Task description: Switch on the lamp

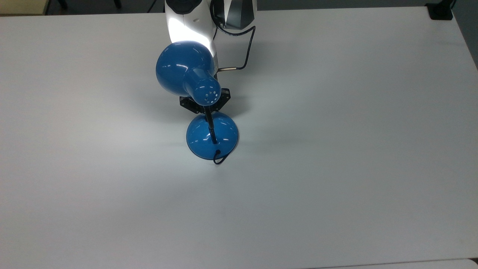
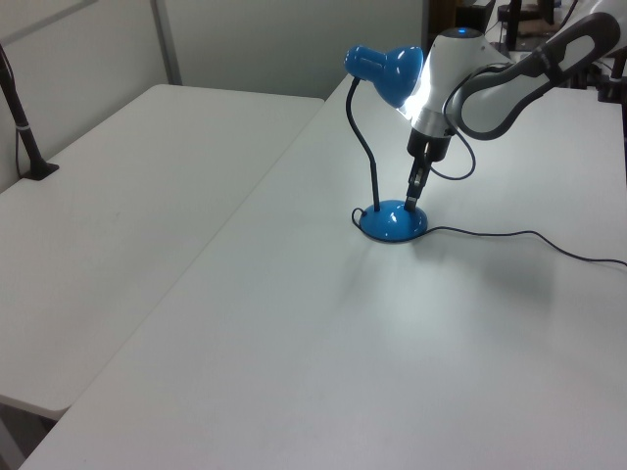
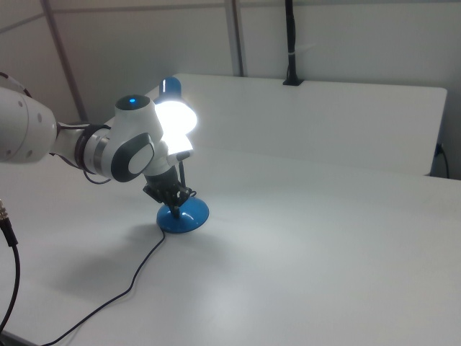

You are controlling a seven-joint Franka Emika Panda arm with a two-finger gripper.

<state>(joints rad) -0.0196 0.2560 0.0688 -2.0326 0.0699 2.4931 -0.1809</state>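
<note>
The blue lamp is lit. In the right view its shade (image 3: 176, 119) glows white and throws light on the table. In the top view the shade (image 1: 185, 69) hangs over my arm, and the vent holes shine. Its thin black neck (image 2: 370, 162) rises from the round blue base (image 1: 226, 130). My gripper (image 2: 411, 202) points straight down, shut, with its tip touching the top of the base (image 2: 392, 223) on the left view's right side. In the right view the gripper (image 3: 175, 203) sits on the base (image 3: 186, 218) just under the shade. The lamp's black cord (image 2: 519, 235) trails across the table.
A wide white table (image 1: 336, 168) carries the lamp. A second white table (image 2: 127, 176) stands at the left view's left, with a black clamped post (image 2: 20, 108). Another black post (image 3: 290, 43) rises at the far table edge. My arm's cable (image 1: 248, 45) loops behind the shade.
</note>
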